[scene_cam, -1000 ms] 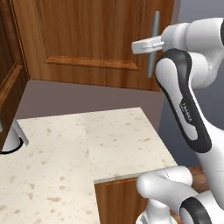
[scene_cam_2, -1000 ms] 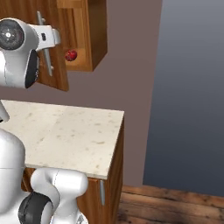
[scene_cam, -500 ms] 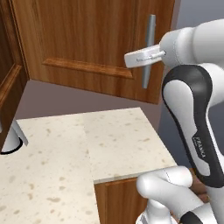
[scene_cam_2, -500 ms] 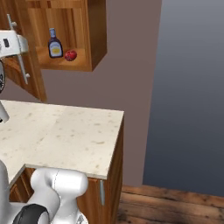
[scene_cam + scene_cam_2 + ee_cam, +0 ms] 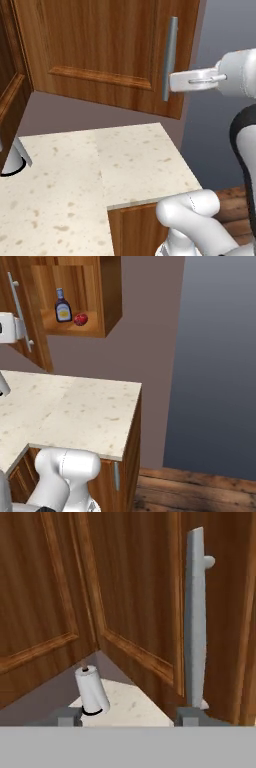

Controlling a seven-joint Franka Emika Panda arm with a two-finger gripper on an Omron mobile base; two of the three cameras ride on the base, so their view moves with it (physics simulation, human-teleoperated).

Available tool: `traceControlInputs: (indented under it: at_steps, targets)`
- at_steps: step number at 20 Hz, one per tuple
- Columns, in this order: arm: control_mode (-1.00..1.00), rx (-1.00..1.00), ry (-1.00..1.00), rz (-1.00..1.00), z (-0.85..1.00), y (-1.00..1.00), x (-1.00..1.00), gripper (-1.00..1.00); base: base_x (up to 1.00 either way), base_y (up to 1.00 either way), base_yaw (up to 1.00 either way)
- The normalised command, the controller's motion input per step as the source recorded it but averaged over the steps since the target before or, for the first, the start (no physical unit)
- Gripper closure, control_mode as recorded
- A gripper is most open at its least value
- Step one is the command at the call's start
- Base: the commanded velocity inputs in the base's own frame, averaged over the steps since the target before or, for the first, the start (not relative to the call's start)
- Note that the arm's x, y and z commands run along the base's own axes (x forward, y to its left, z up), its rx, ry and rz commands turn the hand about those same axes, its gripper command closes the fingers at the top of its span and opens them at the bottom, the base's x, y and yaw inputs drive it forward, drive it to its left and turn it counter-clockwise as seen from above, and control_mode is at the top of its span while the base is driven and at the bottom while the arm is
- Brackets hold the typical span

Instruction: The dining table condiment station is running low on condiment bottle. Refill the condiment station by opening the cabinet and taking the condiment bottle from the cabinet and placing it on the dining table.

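The cabinet door stands swung open, its silver bar handle facing me. My gripper sits level with the handle's lower part, its tips right beside the bar. In the hand view the gripper is open, its fingertips wide apart; the handle rises just above the right tip, with nothing between them. Inside the cabinet a dark thin-necked bottle with a pale label and a small red thing stand on the shelf. The dining table is out of view.
A beige speckled worktop runs under the cabinet, ending at a corner with a dark wall and wooden floor beyond. A white paper towel roll stands at the back of the worktop. Another wooden door adjoins on the left.
The cabinet door has swung wider open, uncovering the shelf with the bottle and the red thing. My jaws have spread and no longer clasp the handle.
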Motion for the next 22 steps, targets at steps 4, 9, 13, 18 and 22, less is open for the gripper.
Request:
traceControlInputs:
  at_steps: [4,9,13,18,22]
  targets:
    - [-1.00,0.36,0.00,0.00,0.00,-1.00,-0.82,-1.00,0.00,0.00,0.00]
    - [-1.00,0.36,0.00,0.00,-0.14,-1.00,-0.22,-1.00,0.00,0.00,0.00]
    - [-1.00,0.39,0.01,0.00,-0.28,-0.75,0.51,-1.00,0.00,0.00,0.00]
    - [-1.00,0.39,0.05,0.00,-0.18,-0.28,0.83,-1.00,0.00,0.00,0.00]
    - [-1.00,0.26,0.13,0.00,-0.15,0.01,0.98,-1.00,0.00,0.00,0.00]
